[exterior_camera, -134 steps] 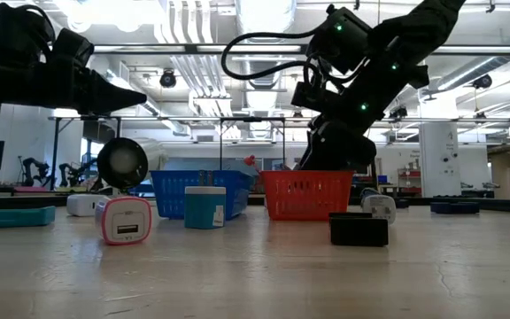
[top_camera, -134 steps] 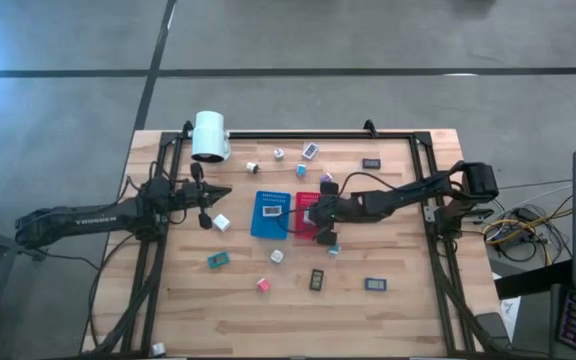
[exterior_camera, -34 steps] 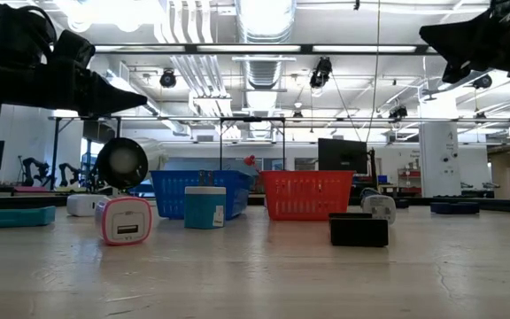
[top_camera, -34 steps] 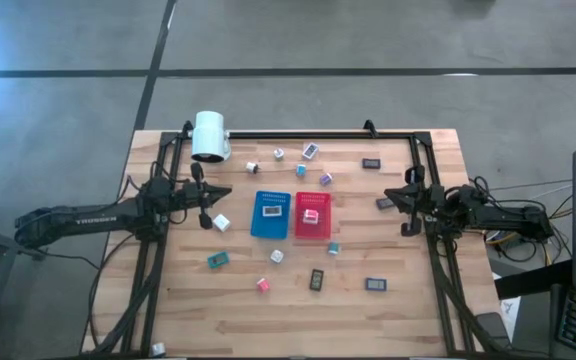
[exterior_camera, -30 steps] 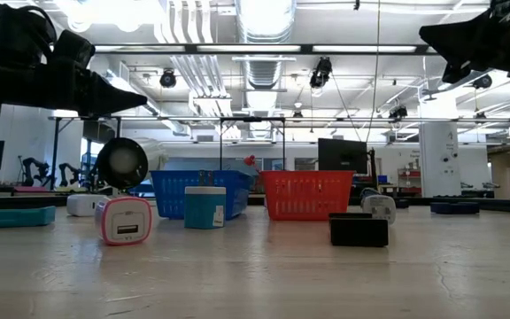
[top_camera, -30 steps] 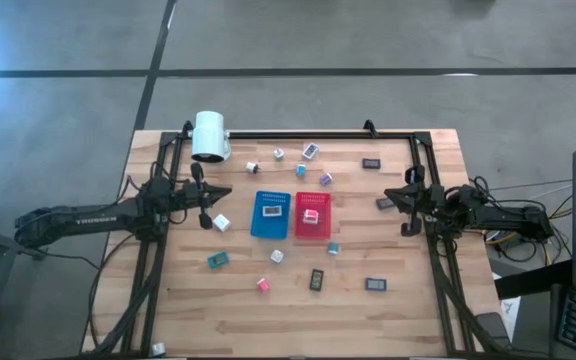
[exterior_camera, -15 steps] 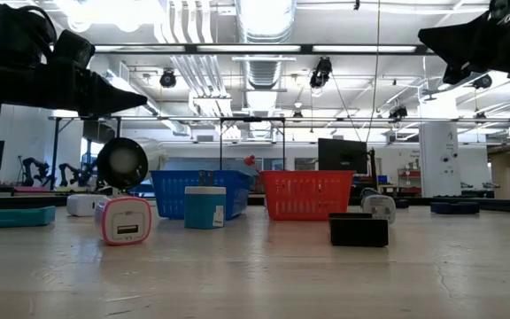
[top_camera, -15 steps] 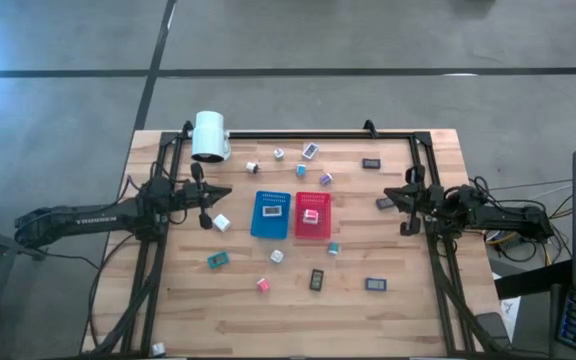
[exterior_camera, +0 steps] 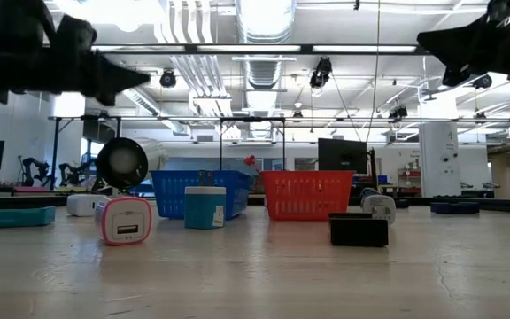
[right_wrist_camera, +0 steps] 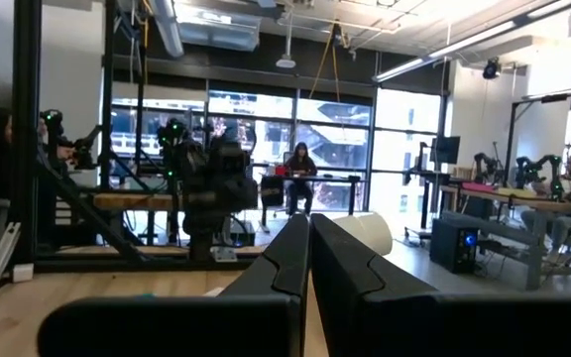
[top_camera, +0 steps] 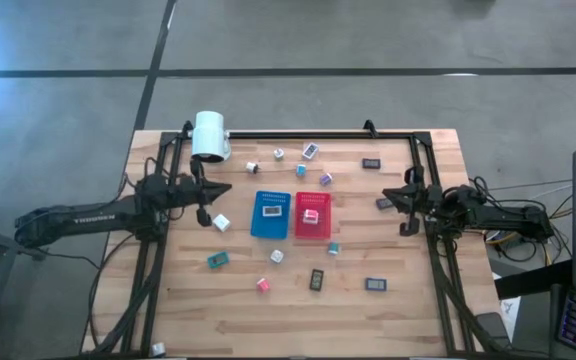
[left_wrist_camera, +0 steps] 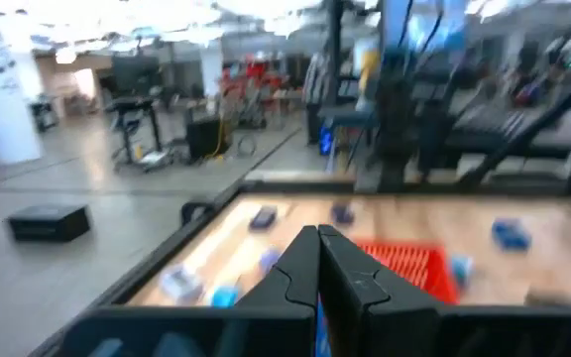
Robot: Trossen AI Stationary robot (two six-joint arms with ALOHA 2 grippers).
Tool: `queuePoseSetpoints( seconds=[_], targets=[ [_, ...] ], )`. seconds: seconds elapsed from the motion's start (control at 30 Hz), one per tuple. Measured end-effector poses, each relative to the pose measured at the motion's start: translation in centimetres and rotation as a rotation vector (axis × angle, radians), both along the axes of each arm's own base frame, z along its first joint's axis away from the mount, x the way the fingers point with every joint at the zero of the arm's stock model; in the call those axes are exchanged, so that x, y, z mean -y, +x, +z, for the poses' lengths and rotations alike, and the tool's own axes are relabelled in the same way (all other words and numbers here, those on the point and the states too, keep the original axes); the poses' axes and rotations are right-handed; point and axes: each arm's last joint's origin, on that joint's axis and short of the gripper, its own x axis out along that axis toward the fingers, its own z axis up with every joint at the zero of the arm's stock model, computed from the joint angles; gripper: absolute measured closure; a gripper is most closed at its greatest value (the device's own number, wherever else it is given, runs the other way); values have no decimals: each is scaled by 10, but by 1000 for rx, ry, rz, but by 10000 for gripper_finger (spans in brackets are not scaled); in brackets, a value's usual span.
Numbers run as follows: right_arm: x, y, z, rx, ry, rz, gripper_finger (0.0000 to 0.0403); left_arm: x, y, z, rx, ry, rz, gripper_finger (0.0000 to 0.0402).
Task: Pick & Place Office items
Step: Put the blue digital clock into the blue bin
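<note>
Wooden tabletop all round, and you've got only two pieces put away: one white piece sits in the blue tray, one in the red tray. Everything else is loose, so by my reading you're early in the job.

Your left gripper hangs over the left part of the table, fingers pressed together and carrying nothing. Closest to its tips is the white cube, just beside them on the front-edge side. Nearer the front edge from those tips lies the teal piece; further toward the middle sit a small white cube and a pink cube.

Your right gripper waits at the right rail, fingers closed too, nothing between them. A dark flat block lies right beside its tips. Ahead of them, toward the trays, there's a small teal cube; two more dark blocks lie toward the front edge.

Along the far edge, well apart from both sets of fingers, you've got a scatter of little pieces and another dark block, with the white cylinder in the far left corner.
</note>
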Motion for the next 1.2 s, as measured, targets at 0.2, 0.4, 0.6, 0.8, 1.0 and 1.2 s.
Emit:
queuePoseSetpoints(
  seconds=[0.2,0.4,0.6,0.8,1.0,1.2],
  targets=[
    [0,1,-1,-9,1,0,394,0,5,43,-42,3,-52,394],
    [0,1,-1,-9,-3,-1,394,-1,7,86,-211,-63,74,394],
    [0,1,-3,-43,-52,-15,394,7,22,118,-315,-145,86,394],
    [0,2,-6,-83,-98,-27,394,27,53,125,-560,-229,69,394],
    [0,2,-6,-84,-105,-28,394,61,76,110,-829,-288,60,394],
    [0,2,-6,-76,-33,-9,394,92,87,92,-962,-326,28,382]
  ],
)
